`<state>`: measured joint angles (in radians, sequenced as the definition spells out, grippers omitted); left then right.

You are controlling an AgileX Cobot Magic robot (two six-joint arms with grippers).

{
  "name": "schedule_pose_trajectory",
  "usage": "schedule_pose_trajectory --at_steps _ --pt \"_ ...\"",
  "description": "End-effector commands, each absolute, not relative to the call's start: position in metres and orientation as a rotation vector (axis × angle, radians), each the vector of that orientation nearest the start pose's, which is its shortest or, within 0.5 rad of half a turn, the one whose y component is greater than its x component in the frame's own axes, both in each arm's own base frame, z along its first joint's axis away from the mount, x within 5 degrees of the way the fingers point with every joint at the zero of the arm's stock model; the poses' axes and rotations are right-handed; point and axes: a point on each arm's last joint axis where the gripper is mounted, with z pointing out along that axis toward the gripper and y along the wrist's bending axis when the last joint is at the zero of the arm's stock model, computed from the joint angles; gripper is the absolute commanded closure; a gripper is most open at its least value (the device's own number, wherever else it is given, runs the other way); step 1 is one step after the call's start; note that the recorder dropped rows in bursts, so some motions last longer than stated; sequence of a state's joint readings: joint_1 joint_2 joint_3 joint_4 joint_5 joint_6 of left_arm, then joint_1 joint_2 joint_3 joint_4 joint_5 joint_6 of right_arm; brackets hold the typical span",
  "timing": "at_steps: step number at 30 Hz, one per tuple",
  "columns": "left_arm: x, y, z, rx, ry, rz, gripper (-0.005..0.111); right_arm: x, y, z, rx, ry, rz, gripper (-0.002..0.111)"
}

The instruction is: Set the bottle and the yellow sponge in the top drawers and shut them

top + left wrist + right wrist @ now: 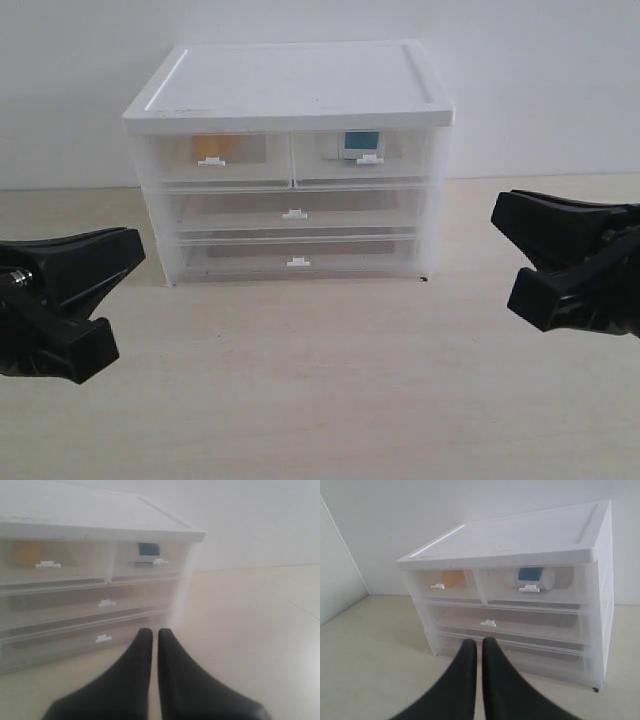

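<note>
— State of the left tool (155,631)?
— Clenched, fingers nearly touching, nothing between them; in front of the cabinet (290,80) on the desk (320,400), apart from it.
— And the right tool (479,641)?
— Likewise clenched and empty, apart from the cabinet.
— Place of the bottle (360,142)?
— Inside the right one of the top drawers (405,168), visible through the translucent front.
— And the yellow sponge (212,146)?
— Inside the left one. Both pushed in flush.
</note>
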<state>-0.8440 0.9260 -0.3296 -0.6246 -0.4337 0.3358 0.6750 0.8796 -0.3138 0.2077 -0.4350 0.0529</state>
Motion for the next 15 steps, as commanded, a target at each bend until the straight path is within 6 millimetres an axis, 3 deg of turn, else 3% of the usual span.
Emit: schedule_pose_trajectory --at_steps 1,5,10,15 --pt "0.134 -0.115 0.257 0.385 1.687 -0.535 0.103 0.139 0.1 0.265 -0.293 1.624 0.621 0.108" --pt "0.133 -0.094 0.259 0.299 1.77 -0.554 0.103 0.139 0.1 0.266 -0.292 1.622 0.621 0.108" --pt "0.131 -0.053 0.264 0.092 1.821 -0.453 0.103 0.139 0.1 0.266 -0.292 1.622 0.621 0.108" --pt "0.109 -0.023 0.263 -0.001 1.747 -0.313 0.103 0.139 0.1 0.266 -0.292 1.622 0.621 0.108"
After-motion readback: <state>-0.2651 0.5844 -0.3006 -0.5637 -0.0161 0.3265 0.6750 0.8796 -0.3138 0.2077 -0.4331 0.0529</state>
